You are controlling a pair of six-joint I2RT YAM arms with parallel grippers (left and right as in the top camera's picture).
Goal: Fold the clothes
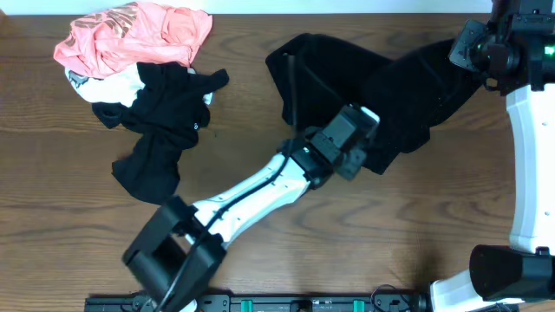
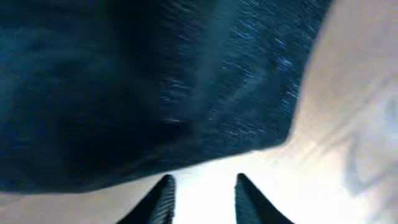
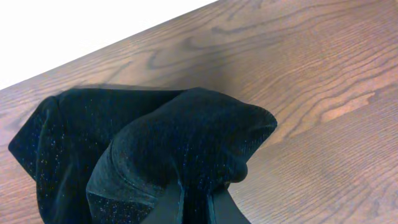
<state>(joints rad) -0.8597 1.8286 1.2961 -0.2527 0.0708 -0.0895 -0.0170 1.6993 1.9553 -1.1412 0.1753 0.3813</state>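
right gripper (image 3: 196, 194) pinches a raised fold of the black fuzzy garment (image 3: 168, 140); left gripper (image 2: 202, 190), spread and empty just short of its edge, should take that edge squarely before folding.

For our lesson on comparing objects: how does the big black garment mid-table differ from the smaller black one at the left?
The large black garment spreads wider than the small black garment. The large one lies mid-table, pinched by the right gripper; the small one lies untouched beside the pink garment. Both are black and crumpled.
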